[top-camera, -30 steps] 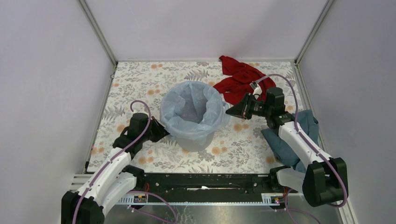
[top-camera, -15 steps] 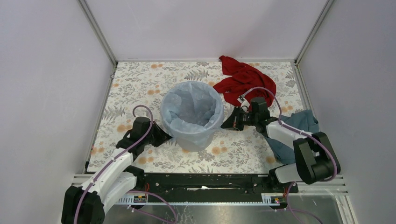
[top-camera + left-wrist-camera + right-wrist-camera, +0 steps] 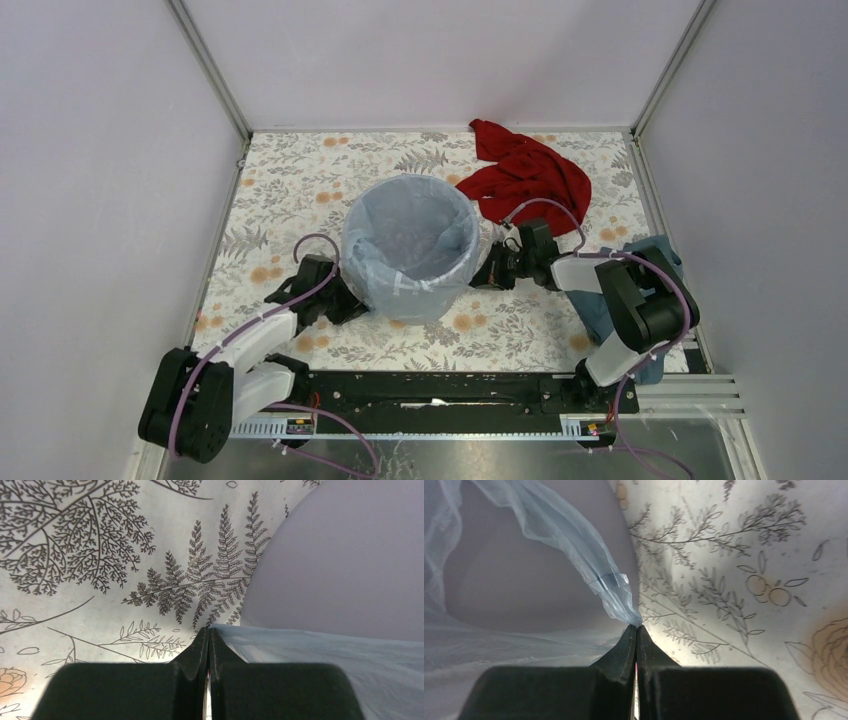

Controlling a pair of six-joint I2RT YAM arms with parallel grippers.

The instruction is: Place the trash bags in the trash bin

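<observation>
The light-grey trash bin [image 3: 420, 300] stands mid-table with the pale-blue trash bag [image 3: 410, 240] lining it and folded over its rim. My left gripper [image 3: 352, 300] is low at the bin's left base, shut on the bag's edge [image 3: 300, 647], with the bin wall [image 3: 350, 555] above it. My right gripper [image 3: 483, 277] is low at the bin's right side, shut on a bunched bag corner [image 3: 616, 592] beside the bin wall [image 3: 524, 580].
A red cloth [image 3: 520, 170] lies at the back right. A dark teal cloth [image 3: 640, 290] lies under my right arm at the right edge. The floral table cover [image 3: 290, 180] is walled in on three sides.
Both grippers have come down along the bin's sides to table level, pulling the bag's edges down over the rim. The bag now sits tighter on the bin.
</observation>
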